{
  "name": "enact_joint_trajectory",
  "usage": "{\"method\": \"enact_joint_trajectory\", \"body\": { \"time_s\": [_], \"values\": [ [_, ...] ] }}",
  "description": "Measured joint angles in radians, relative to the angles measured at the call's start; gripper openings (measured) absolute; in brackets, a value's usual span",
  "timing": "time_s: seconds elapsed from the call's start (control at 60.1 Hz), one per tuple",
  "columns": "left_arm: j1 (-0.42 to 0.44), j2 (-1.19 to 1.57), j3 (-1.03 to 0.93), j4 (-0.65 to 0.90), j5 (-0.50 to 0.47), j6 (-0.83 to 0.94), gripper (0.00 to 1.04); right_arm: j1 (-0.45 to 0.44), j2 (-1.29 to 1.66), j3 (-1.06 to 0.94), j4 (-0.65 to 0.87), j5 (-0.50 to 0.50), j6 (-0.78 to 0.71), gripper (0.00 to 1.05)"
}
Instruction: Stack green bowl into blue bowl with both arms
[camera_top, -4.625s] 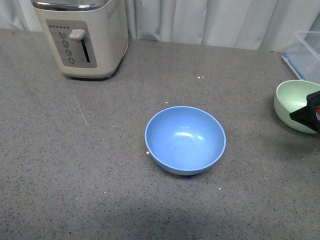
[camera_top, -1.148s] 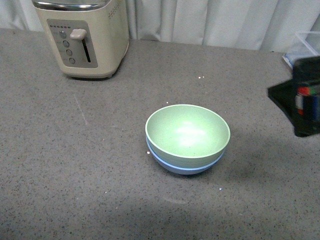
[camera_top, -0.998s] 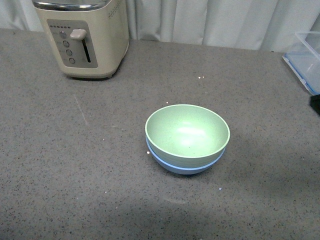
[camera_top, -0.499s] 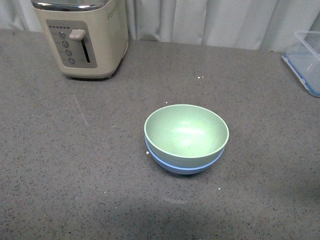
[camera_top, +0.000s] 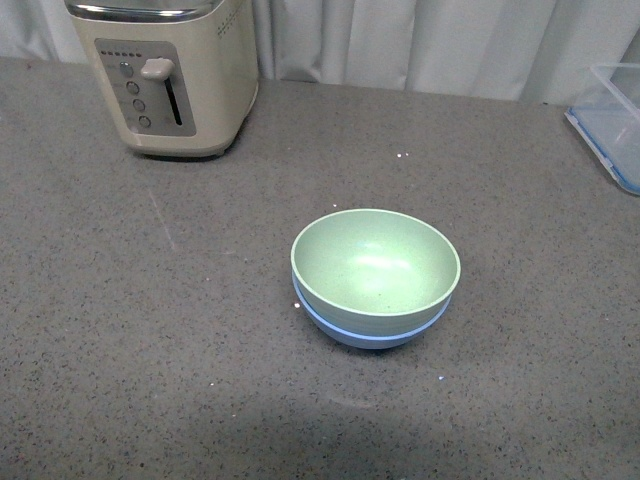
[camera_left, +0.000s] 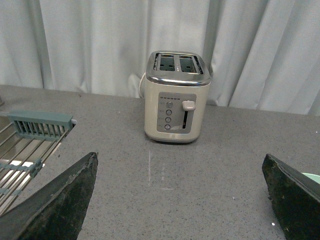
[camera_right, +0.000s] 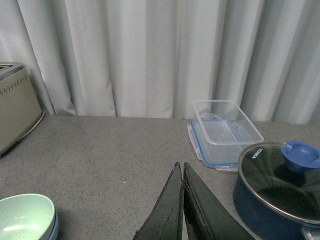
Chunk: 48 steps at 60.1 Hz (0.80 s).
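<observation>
Grey speckled countertop (camera_top: 150, 330) fills your front view, backed by pale curtains (camera_right: 150, 55). At its middle you see the green bowl (camera_top: 375, 265), pale mint, matte and faintly speckled, nested upright inside the blue bowl (camera_top: 372, 335), of which only a light sky-blue band of rim and lower wall shows beneath it. Both mouths face straight up; being round, they have no long axis to speak of.

Neither arm appears in your front view. In the left wrist view, the left gripper (camera_left: 175, 200) has its two dark fingers (camera_left: 55, 205) spread wide apart with nothing between them, and a sliver of the green rim sits just past the edge of one finger. In the right wrist view, the right gripper (camera_right: 181, 200) has its fingers pressed together on nothing, with the stacked bowls well off to one side of it.

Beyond the bowls stands a cream toaster (camera_top: 170, 70). A clear plastic container (camera_right: 225, 130) and a dark blue lidded pot (camera_right: 280, 190) sit near the right gripper.
</observation>
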Motion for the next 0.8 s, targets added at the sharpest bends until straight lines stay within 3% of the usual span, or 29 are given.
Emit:
{"method": "enact_joint_trajectory", "body": {
  "time_s": [0.799],
  "values": [
    [0.0,0.0,0.0,0.0,0.0,0.0,0.98,0.0,-0.355,0.0,-0.343,0.0,0.0,0.01]
  ]
}}
